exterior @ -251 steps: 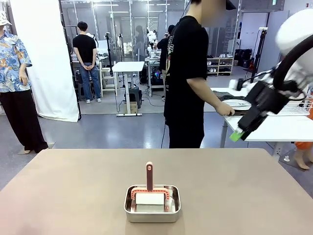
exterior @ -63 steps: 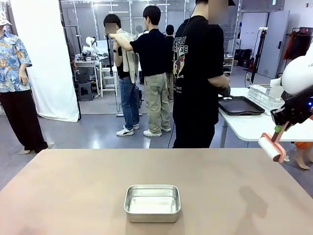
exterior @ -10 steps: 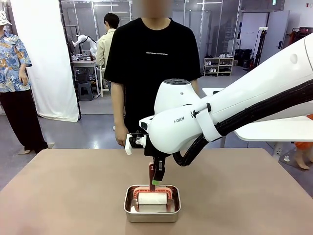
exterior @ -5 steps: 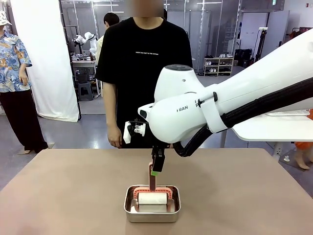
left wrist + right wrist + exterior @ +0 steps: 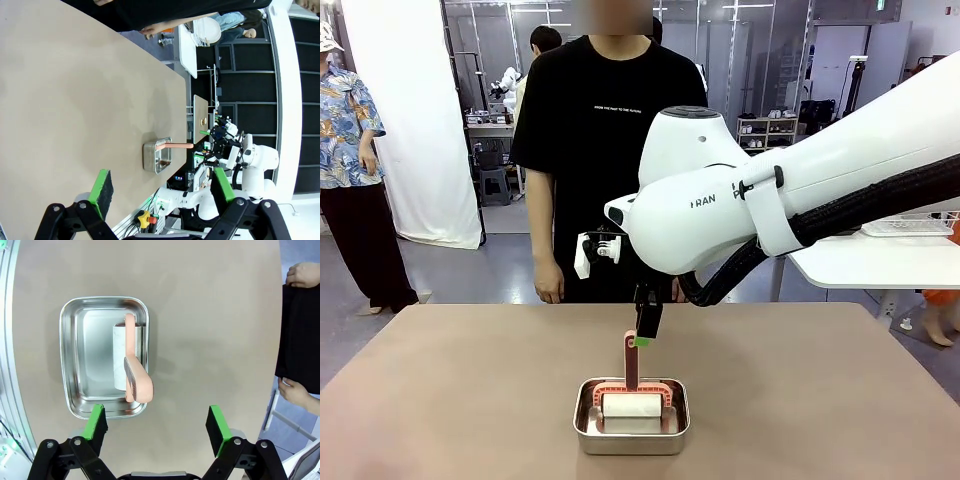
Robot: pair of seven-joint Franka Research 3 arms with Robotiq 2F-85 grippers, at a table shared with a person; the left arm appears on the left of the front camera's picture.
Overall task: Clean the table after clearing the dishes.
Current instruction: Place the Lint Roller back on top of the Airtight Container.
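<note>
The beige table (image 5: 460,400) carries a small steel pan (image 5: 592,432) near its front middle. A lint roller (image 5: 631,406) with a white roll and salmon handle (image 5: 630,360) rests in the pan, handle standing up. My right gripper (image 5: 644,328) hangs open just above the handle's top, apart from it. From above, the right gripper (image 5: 157,426) is open, with the roller (image 5: 120,355) and the pan (image 5: 92,390) below it. My left gripper (image 5: 162,185) is open and holds nothing; far off it sees the pan (image 5: 157,157). The dishes are on the side table.
A person in a black shirt stands at the table's far edge, hands (image 5: 549,292) hanging at the sides; the hands (image 5: 302,275) also appear in the right wrist view. A white side table (image 5: 880,262) stands at the back right.
My right gripper has finished opening and risen off the roller's handle. The roller stays in the pan. The person has shifted slightly left.
</note>
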